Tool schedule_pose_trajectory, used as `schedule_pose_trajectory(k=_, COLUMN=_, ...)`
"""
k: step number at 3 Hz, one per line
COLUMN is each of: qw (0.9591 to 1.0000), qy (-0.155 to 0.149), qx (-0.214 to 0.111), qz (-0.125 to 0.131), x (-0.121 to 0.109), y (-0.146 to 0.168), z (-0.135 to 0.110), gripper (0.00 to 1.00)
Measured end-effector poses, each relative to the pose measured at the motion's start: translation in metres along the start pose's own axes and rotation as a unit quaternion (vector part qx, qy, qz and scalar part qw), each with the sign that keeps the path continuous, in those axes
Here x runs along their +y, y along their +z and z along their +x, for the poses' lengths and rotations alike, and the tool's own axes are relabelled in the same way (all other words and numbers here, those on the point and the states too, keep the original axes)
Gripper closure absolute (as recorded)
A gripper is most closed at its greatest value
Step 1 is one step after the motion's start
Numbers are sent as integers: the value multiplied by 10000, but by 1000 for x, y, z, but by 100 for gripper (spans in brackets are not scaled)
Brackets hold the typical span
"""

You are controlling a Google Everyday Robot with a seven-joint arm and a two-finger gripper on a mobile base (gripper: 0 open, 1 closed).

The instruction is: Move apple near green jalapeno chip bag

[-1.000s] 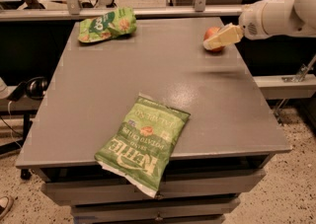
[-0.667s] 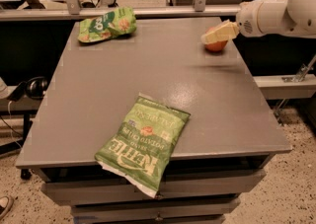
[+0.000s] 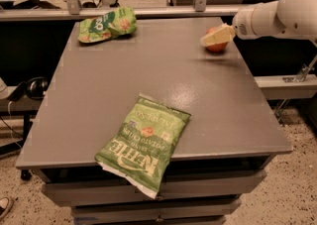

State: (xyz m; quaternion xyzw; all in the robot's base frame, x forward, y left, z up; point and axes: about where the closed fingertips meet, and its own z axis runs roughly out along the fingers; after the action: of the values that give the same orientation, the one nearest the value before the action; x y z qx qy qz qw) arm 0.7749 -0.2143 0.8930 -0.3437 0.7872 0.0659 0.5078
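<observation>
The apple, round and red-orange, sits at the far right of the grey table, close to its right edge. My gripper, cream-coloured on a white arm reaching in from the right, is right over the apple and covers its upper part. The green jalapeno chip bag, large and flat with white "KETTLE" lettering, lies at the table's front edge with its lower corner hanging over. The apple is far from this bag, across the table to the back right.
A smaller, rounder green snack bag lies at the table's back left corner. A metal rail with upright posts runs behind the table. Headphones rest on a ledge at the left. Speckled floor surrounds the table.
My gripper has shifted a little to the left, further over the apple. The apple has stayed in about the same place. The two bags have not moved.
</observation>
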Motion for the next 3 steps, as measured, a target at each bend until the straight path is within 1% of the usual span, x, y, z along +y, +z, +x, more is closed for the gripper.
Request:
schedule_pose_trajectory(k=2, qw=9996, qy=118, qx=273, qz=-36, x=0, y=8, z=28, gripper=0)
schedule_pose_trajectory(k=3, qw=9990, qy=165, qx=385, qz=-183, x=9, y=11, z=37, gripper=16)
